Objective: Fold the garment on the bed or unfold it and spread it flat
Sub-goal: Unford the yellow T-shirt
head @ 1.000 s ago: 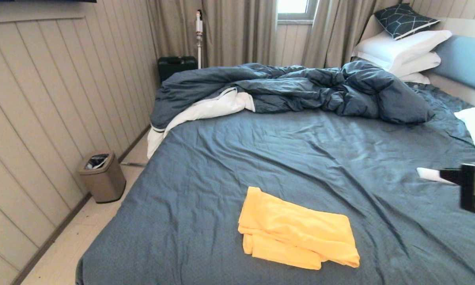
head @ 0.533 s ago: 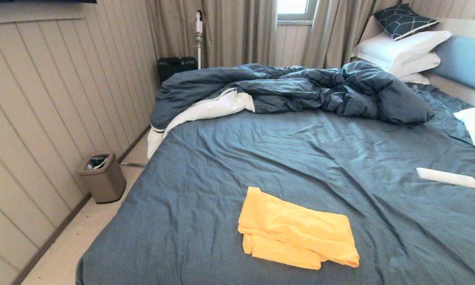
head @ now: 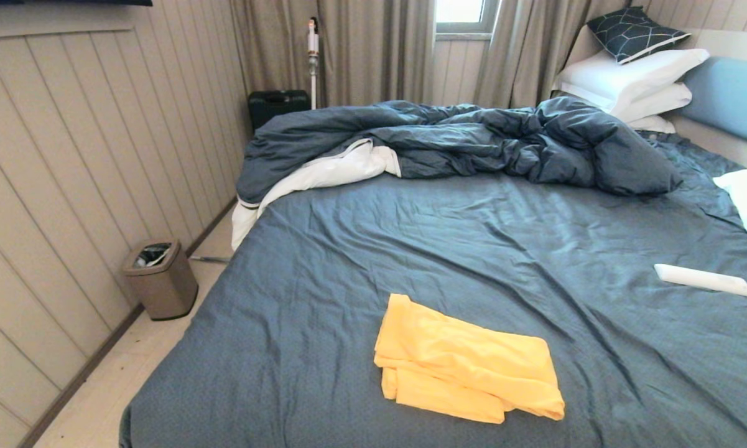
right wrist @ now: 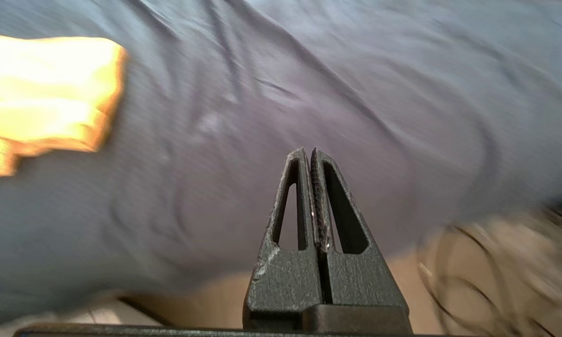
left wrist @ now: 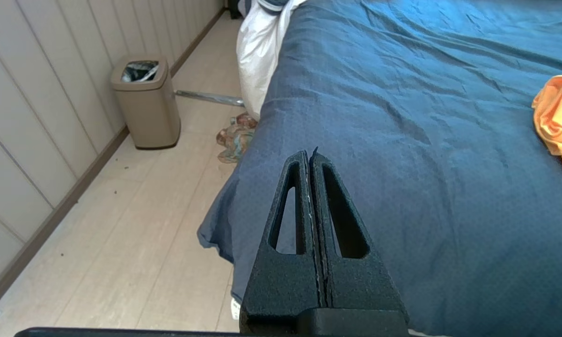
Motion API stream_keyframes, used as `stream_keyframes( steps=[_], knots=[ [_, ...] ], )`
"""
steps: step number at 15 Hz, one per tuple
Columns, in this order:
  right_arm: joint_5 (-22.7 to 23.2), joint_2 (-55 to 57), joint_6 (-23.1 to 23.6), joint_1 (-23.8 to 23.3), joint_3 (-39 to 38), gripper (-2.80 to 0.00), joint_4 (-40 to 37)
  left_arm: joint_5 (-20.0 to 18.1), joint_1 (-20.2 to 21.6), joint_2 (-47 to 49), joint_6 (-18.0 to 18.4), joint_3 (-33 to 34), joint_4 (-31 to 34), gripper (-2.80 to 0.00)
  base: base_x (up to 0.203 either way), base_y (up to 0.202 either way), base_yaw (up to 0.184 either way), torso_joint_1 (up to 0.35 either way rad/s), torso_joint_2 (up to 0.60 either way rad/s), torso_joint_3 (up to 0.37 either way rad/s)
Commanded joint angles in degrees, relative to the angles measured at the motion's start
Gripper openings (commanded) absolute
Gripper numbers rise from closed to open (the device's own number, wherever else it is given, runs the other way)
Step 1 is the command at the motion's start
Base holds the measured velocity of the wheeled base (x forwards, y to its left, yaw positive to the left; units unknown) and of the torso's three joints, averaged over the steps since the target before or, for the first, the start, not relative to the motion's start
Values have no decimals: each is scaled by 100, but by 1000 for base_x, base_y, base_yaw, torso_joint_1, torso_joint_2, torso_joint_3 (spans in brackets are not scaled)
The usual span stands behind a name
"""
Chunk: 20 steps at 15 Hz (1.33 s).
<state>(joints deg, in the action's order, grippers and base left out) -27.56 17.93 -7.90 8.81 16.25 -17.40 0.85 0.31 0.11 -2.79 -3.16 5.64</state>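
The right arm, visible a second earlier at the head view's right edge above the white remote, had left that view; the T-shirt had not shifted.

Landmark: the T-shirt [head: 466, 364], a yellow garment folded into a compact, slightly uneven stack. It lay on the bare sheet of the bed [head: 323, 348], near the edge closest to the robot.

The left gripper [left wrist: 311, 157] hung over the near left corner of the bed, well apart from the T-shirt and to its left, with floor beside it. Its fingers were pressed together and held nothing.

The right gripper [right wrist: 309, 154] hung over the sheet near the bed's edge, on the T-shirt's right and clear of it. Its fingers were likewise pressed together and empty.

To the right of the T-shirt and slightly farther lay the white remote [head: 703, 280], well apart from it. On the floor to the left of the T-shirt stood a tan bin [head: 160, 279] by the wall.

Beyond the T-shirt, a rumpled dark-blue duvet [head: 460, 140] lay across the bed. Farther still and to the right, white pillows [head: 628, 81] were stacked against the headboard [head: 731, 96].
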Motion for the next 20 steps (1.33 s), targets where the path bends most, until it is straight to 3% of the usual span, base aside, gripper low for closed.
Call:
stream_keyframes(
  steps=[1,4,7,10,13,14,20],
  knots=[
    [166,-210,48,-9,-554,-280,907,3,4,7,-11,-1,7,-280,0,0,0,0,0,0],
    [677,-214,457,-11,-1538,-280,2158,3,4,7,-11,-1,7,-280,0,0,0,0,0,0],
    [865,-220,283,-11,-1590,-280,2402,3,4,7,-20,-1,7,-280,0,0,0,0,0,0],
    [1991,-218,854,-11,-1623,-280,2809,3,4,7,-20,-1,7,-280,0,0,0,0,0,0],
    [2679,-220,1131,-11,-1625,-280,2253,3,4,7,-19,-1,7,-280,0,0,0,0,0,0],
    [2709,-220,1118,-11,-1625,-280,1927,3,4,7,-20,-1,-2,-280,0,0,0,0,0,0],
    [2914,-243,1588,38,-1625,-280,1977,3,4,7,-20,-1,-2,-280,0,0,0,0,0,0]
  ],
)
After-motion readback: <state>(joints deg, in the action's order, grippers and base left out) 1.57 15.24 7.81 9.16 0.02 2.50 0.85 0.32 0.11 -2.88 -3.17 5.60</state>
